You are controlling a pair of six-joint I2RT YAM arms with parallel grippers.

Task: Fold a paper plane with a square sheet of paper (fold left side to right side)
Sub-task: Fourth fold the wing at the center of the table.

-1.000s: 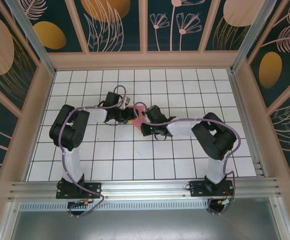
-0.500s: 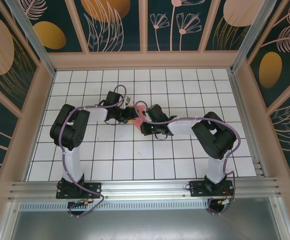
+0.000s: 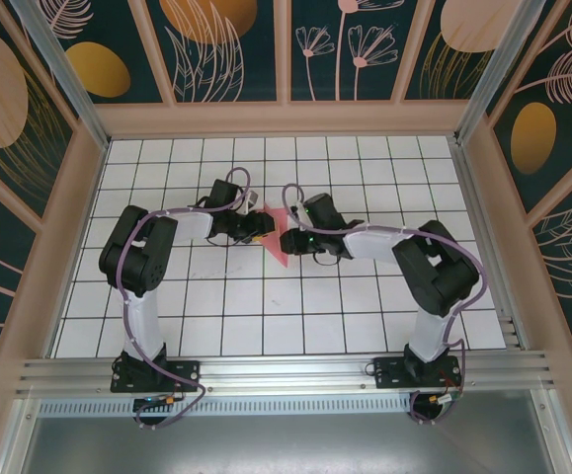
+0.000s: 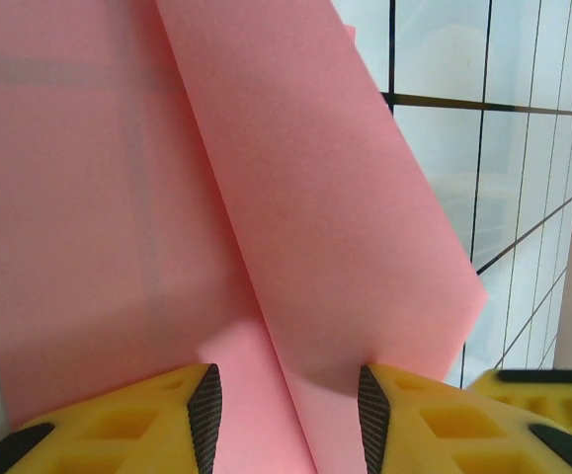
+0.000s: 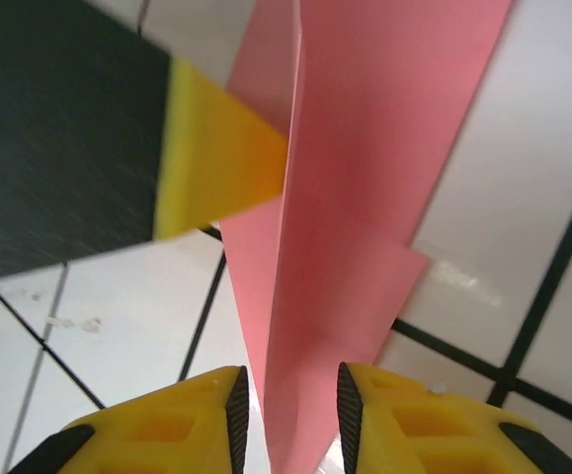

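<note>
Top external view: both arms reach in over the white gridded desk (image 3: 266, 326) and meet near its middle. The salmon-pink paper plane (image 3: 278, 240) sits between them there, a slim folded piece with its sharp tip pointing toward the arm bases. The left claw (image 3: 261, 225) comes at it from the left and the right claw (image 3: 287, 240) from the right, the two nearly nose to nose over the paper. Dark panels with painted leaves and flowers (image 3: 216, 49) stand around the desk.

From the left wrist, the paper plane (image 4: 295, 197) spreads across most of what I can see, with one long flap folded over another and a straight crease running down toward the left claw (image 4: 286, 400). Its yellow fingers (image 4: 434, 420) stand parted, released, and the paper passes between their black pads. The upper flap's edge just meets the right-hand pad.

From the right wrist, the paper plane (image 5: 365, 148) rises as a narrow upright fold between the fingers of the right claw (image 5: 290, 395). The pads are slightly parted, loose around the fold, and a thin sliver of desk shows beside one pad. A yellow finger of the left claw (image 5: 216, 158) touches the fold from the side, farther along.
</note>
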